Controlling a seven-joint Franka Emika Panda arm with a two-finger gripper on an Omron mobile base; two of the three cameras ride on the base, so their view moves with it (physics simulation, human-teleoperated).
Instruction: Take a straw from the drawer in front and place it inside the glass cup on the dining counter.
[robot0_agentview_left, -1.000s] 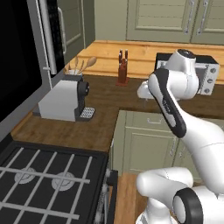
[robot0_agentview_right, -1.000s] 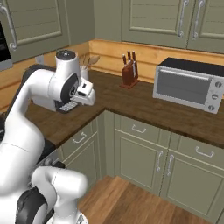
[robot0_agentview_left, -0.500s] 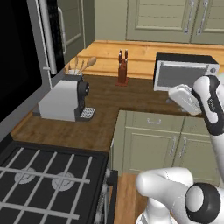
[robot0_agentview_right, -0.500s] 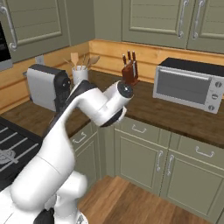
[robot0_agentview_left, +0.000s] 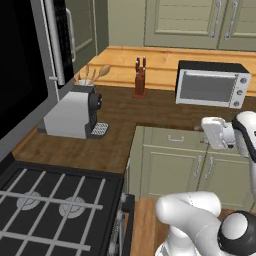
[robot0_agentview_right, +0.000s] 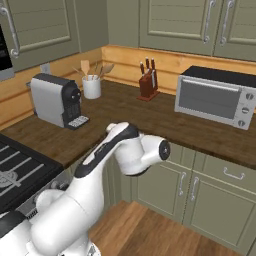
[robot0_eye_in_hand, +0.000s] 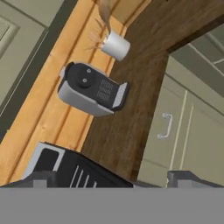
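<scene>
1. Step in hand, as you can judge it: the reach toward the drawer, which sits shut under the dark worktop; nothing has been fetched.
2. Your gripper has its two tips spread as wide as they go, with nothing between them. In the left base view the hand hangs in front of the cabinet faces, level with the drawer fronts.
3. You cannot see the straw; presumably it lies inside the closed drawer.
4. Glass cup and dining counter are outside these pictures, so you cannot place them yet.
5. Hand view looks across the coffee machine, the white utensil holder and a cabinet handle.
6. Next move calls for you to line the tips up on the drawer's handle, close on it, and pull straight out.
</scene>
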